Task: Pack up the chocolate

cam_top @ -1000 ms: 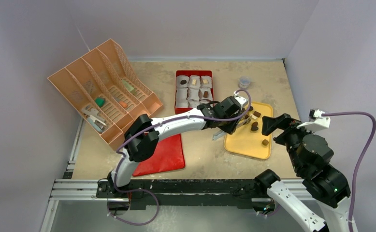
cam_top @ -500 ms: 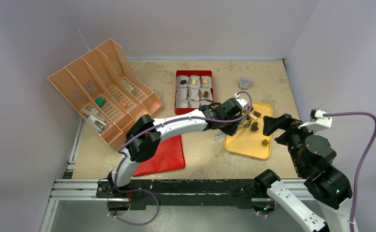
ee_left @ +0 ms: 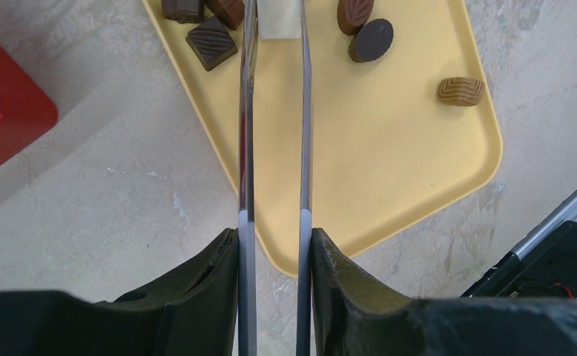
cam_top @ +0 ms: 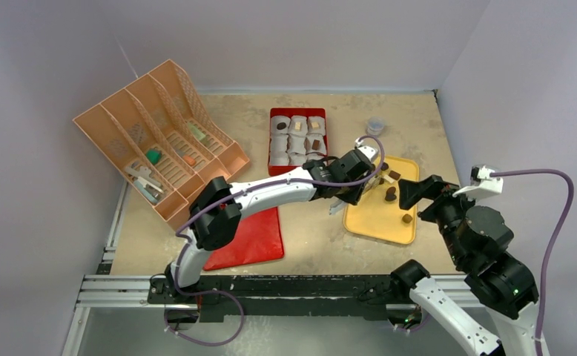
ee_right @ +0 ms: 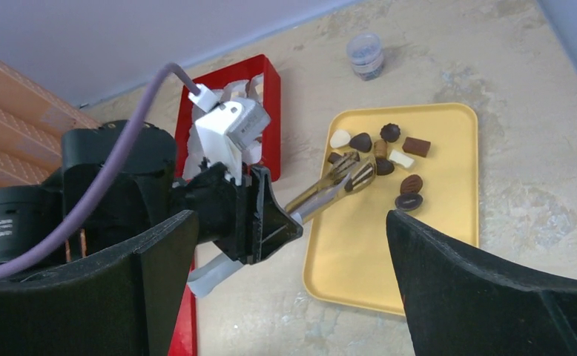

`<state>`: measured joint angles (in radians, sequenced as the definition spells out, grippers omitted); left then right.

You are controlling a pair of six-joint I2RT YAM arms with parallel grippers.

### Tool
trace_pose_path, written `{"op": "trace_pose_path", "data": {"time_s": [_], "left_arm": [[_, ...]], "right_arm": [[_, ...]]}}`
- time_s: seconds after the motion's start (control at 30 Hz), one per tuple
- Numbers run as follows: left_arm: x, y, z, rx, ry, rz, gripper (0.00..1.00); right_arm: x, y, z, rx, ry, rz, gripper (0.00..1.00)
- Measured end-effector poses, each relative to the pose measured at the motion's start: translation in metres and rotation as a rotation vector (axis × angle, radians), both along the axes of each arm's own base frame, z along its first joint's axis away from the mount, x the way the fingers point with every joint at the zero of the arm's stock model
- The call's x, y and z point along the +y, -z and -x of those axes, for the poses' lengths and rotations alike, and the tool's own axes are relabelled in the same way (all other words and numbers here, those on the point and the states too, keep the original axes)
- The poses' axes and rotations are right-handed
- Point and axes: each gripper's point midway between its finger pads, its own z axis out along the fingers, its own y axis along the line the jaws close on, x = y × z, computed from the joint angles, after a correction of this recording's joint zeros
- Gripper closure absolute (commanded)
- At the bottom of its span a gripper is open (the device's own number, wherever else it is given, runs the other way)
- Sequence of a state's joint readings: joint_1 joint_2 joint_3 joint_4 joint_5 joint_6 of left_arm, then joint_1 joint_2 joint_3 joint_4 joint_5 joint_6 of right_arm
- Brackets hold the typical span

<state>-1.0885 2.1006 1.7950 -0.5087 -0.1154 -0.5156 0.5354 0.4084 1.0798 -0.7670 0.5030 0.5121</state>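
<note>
Clamping a pair of tongs, the left gripper has its fingers pressed onto the two steel blades; the blades run out nearly parallel with a narrow gap, judged a part-squeeze that sets the tips to the width of one piece; tongs rather than bare fingers presumably because the pieces are small and packed close. Tips straddle a white piece at the far end of the tray; blades look to be against its sides, but the tips run off the frame edge, so pinched or merely bracketed cannot be told. Rest of the loose chocolate lies clustered round that piece at the same far end, mostly dark, one tan piece a little apart toward the right rim; near half of the tray bare but for that tan piece. Beyond the tray to the left sits the red box lined with paper cups; some cups show a piece inside, others look unfilled, so packing is judged part done. Right gripper hangs over the near right of the tray, jaws spread wide, nothing between them; judged parked clear of the tongs' path. Small jar stands on the table beyond the tray, apart from both.
</note>
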Motion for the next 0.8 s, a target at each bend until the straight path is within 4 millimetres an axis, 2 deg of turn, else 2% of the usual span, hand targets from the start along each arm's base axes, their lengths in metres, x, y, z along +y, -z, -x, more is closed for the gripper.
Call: {"op": "trace_pose_path", "data": {"time_s": [0.17, 0.33, 0.6, 0.8], "left_arm": [[0.010, -0.024, -0.008, -0.029, -0.060, 0.009, 0.80], [0.024, -0.052, -0.026, -0.058, -0.134, 0.041, 0.80], [0.081, -0.087, -0.076, -0.098, -0.313, 0.056, 0.80], [0.135, -0.093, -0.106, -0.120, -0.452, 0.008, 0.80]], "right_arm": [[0.006, 0.004, -0.002, 0.013, -0.025, -0.002, 0.01], [0.013, 0.006, -0.005, 0.018, -0.052, -0.007, 0.01], [0.027, 0.017, -0.012, 0.061, -0.099, 0.002, 0.01], [0.030, 0.018, -0.014, 0.069, -0.106, 0.006, 0.01]]}}
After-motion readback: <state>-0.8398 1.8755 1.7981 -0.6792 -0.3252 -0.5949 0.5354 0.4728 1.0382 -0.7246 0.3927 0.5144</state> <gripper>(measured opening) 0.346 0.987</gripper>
